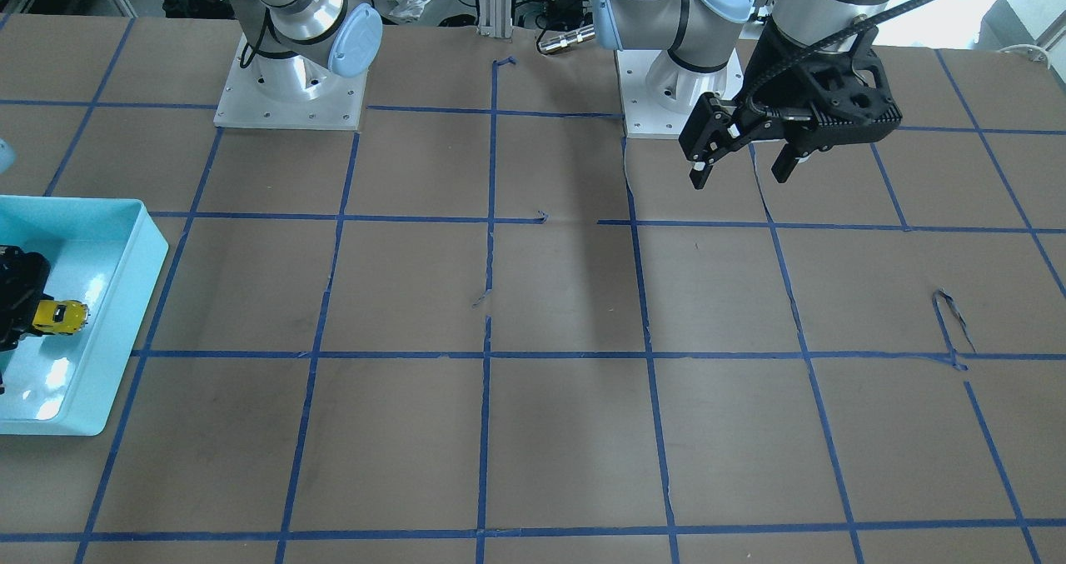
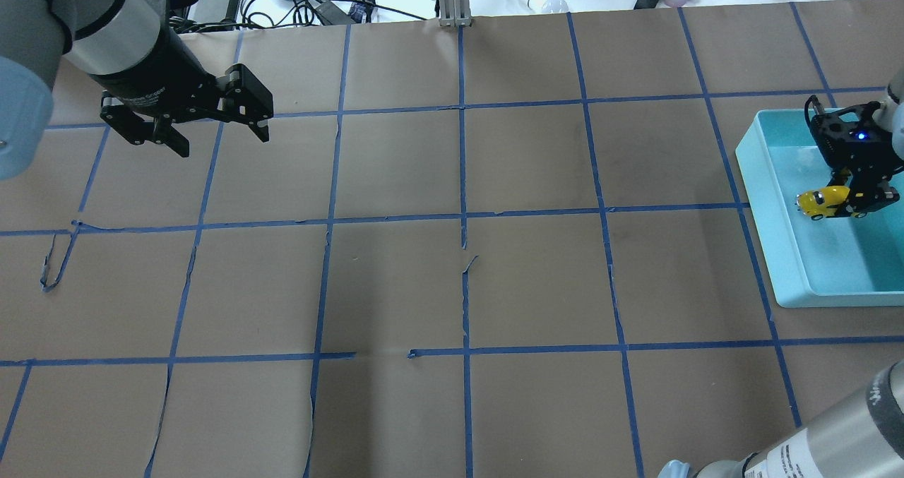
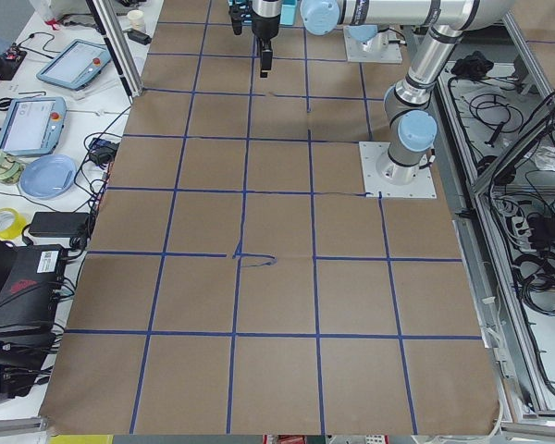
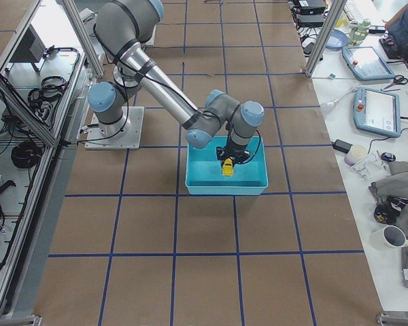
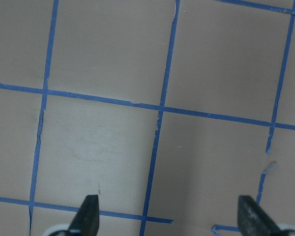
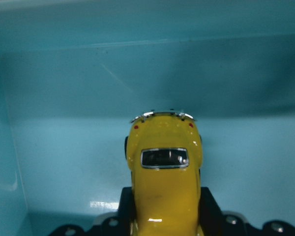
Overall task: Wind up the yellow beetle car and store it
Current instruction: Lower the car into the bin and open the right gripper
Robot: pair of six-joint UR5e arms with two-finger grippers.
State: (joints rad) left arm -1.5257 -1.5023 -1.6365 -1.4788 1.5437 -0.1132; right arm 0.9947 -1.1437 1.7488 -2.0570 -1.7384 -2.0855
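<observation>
The yellow beetle car (image 1: 60, 316) is inside the light-blue bin (image 1: 154, 247), gripped at one end by my right gripper (image 1: 17, 297). The overhead view shows the car (image 2: 823, 201) sticking out from the right gripper (image 2: 858, 194) over the bin's floor (image 2: 833, 266). In the right wrist view the car (image 6: 164, 182) sits between the jaws, its rear window up, the bin wall (image 6: 137, 73) behind it. I cannot tell whether its wheels touch the floor. My left gripper (image 2: 219, 138) is open and empty, high over the far-left table; its fingertips (image 5: 91, 209) frame bare paper.
The table is covered in brown paper with a blue tape grid (image 2: 462, 224). The bin stands at the table's right end (image 4: 224, 187). The two arm bases (image 1: 287, 89) stand at the robot's side. Cables and cups lie beyond the far edge (image 2: 311, 1).
</observation>
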